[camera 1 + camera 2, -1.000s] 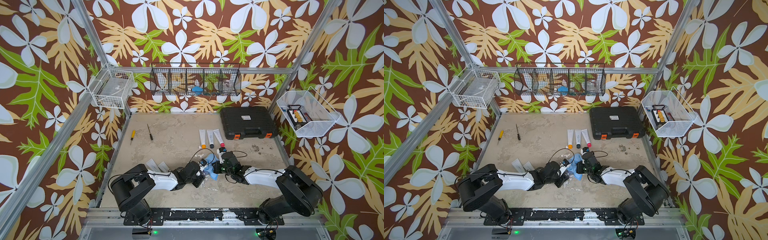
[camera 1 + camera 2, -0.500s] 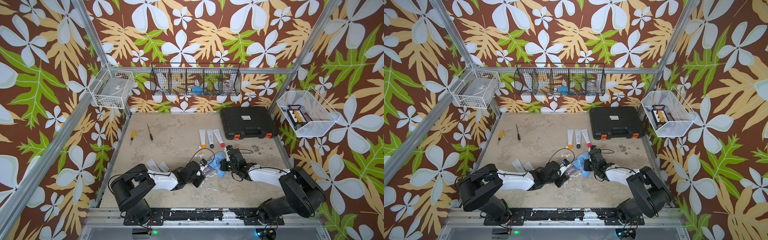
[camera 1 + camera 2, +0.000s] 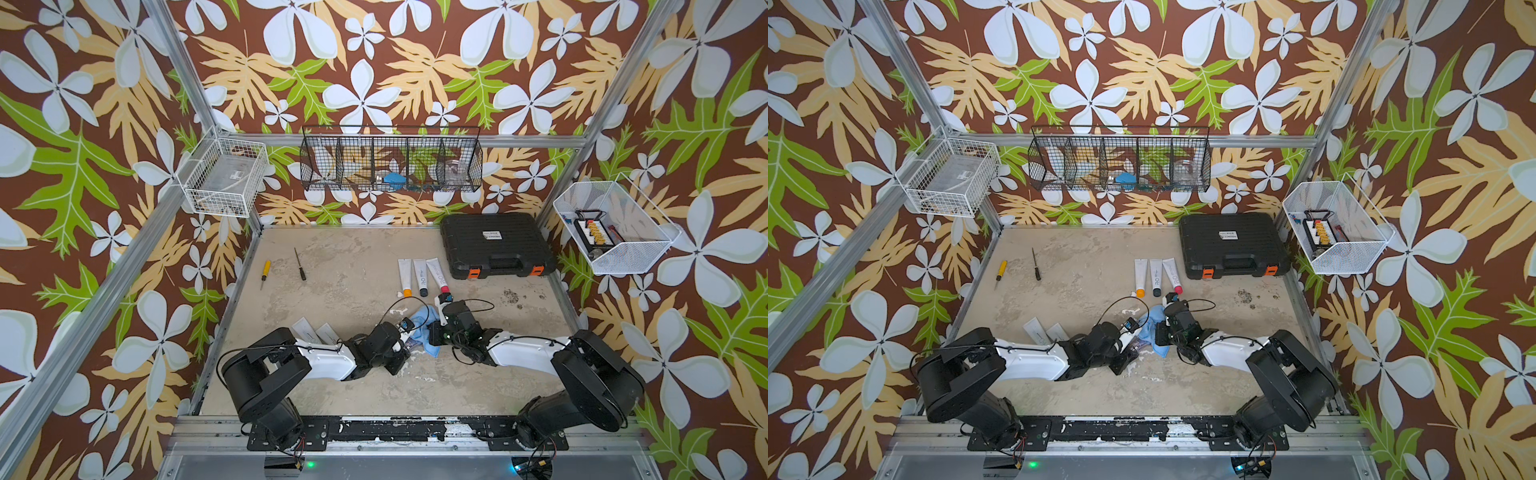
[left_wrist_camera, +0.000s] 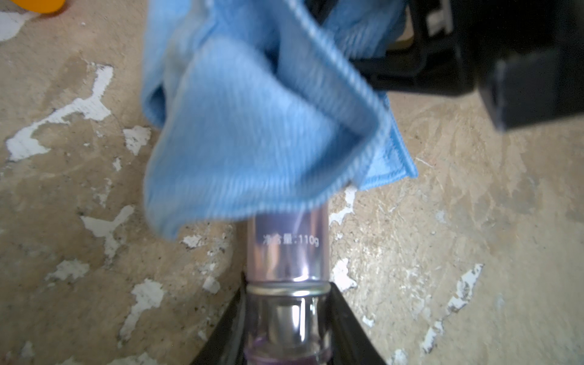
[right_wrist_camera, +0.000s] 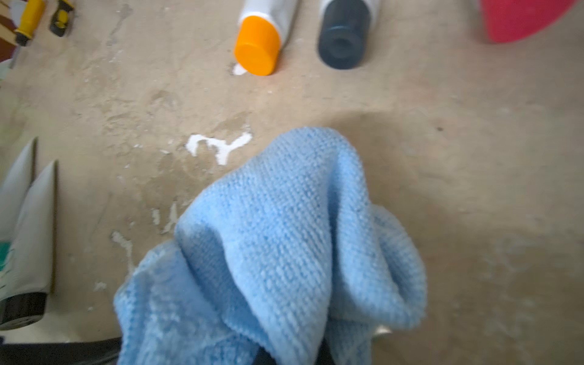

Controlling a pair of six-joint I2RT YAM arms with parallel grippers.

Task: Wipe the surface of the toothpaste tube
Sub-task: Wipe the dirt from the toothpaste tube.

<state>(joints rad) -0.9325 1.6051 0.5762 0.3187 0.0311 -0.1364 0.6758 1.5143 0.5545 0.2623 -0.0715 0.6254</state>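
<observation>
Blue microfibre cloth (image 4: 252, 142) fills the upper middle of my left wrist view. It is draped over the toothpaste tube (image 4: 287, 246), so only the tube's shiny lilac end, with a line of small white print, and its clear cap show below the fabric. The cloth's lower hem is blurred. My left gripper (image 4: 287, 316) is clamped on the cap end, with a black jaw pressed against each side.

In both top views the tube lies low over the table (image 3: 353, 257), about halfway between the left and right edges and a little nearer the front edge. It sits between the two wrists. My right gripper (image 3: 433, 334) meets it from the right with the cloth bunched in its closed jaws. In the right wrist view the fabric wells up and hides the fingertips, and one loose corner hangs toward the front edge.

Behind the grippers, three tubes lie side by side with their caps toward the front edge: an orange-capped tube (image 3: 406, 276), a dark-capped tube (image 3: 421, 276) and a red-capped tube (image 3: 437, 274). Just to their right, a black case (image 3: 496, 249) fills the back right corner.

Toward the left edge lie a yellow-handled screwdriver (image 3: 264, 272) and a black screwdriver (image 3: 300, 269), near each other but apart. Two flat white tubes (image 3: 316, 330) rest side by side just behind my left arm. The table itself is worn beige with white chips.
</observation>
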